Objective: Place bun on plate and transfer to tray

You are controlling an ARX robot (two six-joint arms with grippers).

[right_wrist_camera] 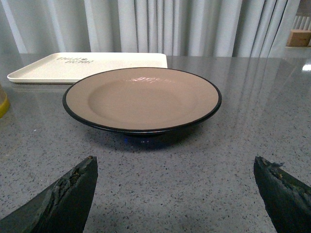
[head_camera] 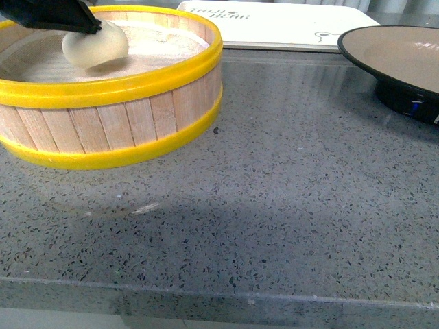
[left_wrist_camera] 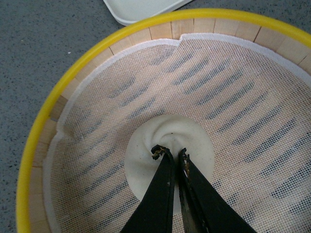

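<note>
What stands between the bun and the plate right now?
Only the wall of the steamer basket: the bun sits inside it, pinched by the left gripper, so it must rise over the yellow rim. Past that, bare counter leads to the empty plate.

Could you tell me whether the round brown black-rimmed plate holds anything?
No, the round brown black-rimmed plate shows a bare inner face.
</note>
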